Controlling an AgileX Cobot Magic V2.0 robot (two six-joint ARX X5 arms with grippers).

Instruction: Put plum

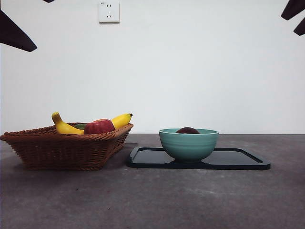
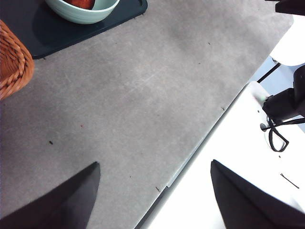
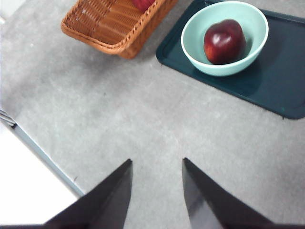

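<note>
Nearest the lens, bare desk [image 1: 152, 200]; behind it, left to right, basket [image 1: 66, 148] with banana [image 1: 64, 126], then bowl [image 1: 188, 143] on tray [image 1: 238, 160] cradling the plum [image 3: 224, 41]. Left hand [image 2: 155, 191] wide apart, empty, aside. Right hand [image 3: 156, 191] parted, empty, nearer, plum ahead.

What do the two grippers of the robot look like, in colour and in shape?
Both look alike. The left gripper has two plain black jaws, flat and wedge-shaped, tapering to blunt points. The right gripper has the same matte black, pointed jaws. No markings, labels or cables show on either of them. In the front view the arms appear only as dark tips at the top corners.
</note>
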